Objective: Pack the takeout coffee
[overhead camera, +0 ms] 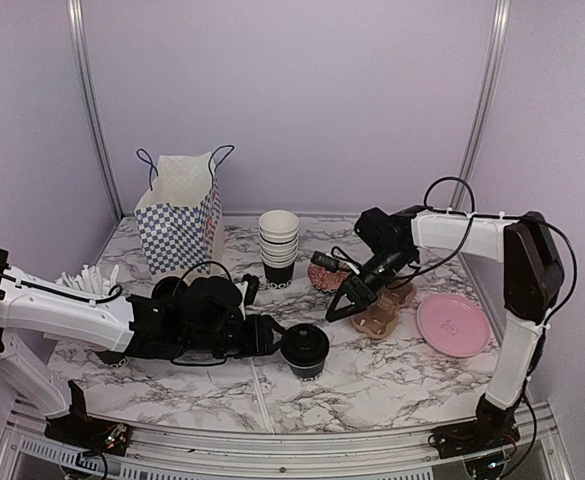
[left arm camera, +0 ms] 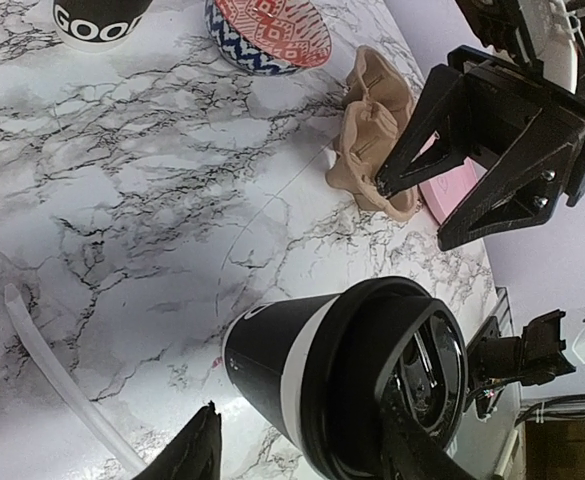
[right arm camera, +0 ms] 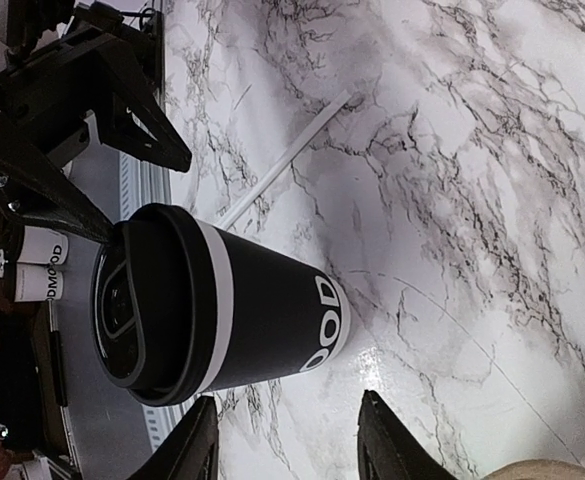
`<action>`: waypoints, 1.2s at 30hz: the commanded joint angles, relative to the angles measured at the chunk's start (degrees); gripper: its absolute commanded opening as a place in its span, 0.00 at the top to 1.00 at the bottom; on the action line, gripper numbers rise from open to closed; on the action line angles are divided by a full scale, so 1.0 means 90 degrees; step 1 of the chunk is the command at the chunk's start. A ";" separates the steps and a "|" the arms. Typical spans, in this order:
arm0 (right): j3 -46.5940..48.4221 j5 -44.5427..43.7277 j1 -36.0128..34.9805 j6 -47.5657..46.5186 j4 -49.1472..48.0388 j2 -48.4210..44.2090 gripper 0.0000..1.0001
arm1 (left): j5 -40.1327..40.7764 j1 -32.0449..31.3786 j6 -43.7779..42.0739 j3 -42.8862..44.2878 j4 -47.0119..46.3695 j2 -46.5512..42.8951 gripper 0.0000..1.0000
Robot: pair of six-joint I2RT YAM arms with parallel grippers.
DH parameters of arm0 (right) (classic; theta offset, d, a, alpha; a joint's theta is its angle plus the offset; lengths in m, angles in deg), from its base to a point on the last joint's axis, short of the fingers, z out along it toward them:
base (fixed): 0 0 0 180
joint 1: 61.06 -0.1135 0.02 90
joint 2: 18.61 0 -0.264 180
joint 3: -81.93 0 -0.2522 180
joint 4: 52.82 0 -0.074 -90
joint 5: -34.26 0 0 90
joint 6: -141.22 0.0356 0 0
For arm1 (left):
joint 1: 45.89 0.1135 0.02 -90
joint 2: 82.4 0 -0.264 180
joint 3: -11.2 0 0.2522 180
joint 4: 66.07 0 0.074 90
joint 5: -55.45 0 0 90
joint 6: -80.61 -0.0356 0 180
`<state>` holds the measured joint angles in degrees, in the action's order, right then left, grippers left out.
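Observation:
The takeout coffee (overhead camera: 305,350), a small black cup with white print and a black lid, stands upright on the marble table (overhead camera: 392,385) near the front middle. In the left wrist view the takeout coffee (left arm camera: 282,360) sits just beyond the spread fingers of my left gripper (left arm camera: 307,450). One finger is clear of the cup wall and the other crosses in front of the lid. My left gripper (overhead camera: 275,335) is open. My right gripper (overhead camera: 344,305) hangs open just right of the cup. Nothing lies between its fingers (right arm camera: 197,445), and the takeout coffee (right arm camera: 252,310) stands just ahead of them.
A checkered paper bag (overhead camera: 180,225) stands open at the back left. A stack of cups (overhead camera: 278,245) and a patterned bowl (overhead camera: 327,275) sit mid-back. A brown cardboard carrier (overhead camera: 382,312) and a pink plate (overhead camera: 454,325) lie at the right. White straws (overhead camera: 92,280) lie at the left.

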<state>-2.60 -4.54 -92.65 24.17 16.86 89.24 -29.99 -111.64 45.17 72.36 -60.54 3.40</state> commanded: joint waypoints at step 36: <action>-0.0553 0.0366 -0.0075 -0.0116 -0.0178 -0.0255 0.54 | -0.0264 -0.0223 0.0466 0.0318 -0.0405 0.0486 0.65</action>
<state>-7.43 -2.51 -92.72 23.16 16.14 88.28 -31.11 -113.55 50.00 73.49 -62.88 6.37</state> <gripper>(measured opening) 0.469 0.357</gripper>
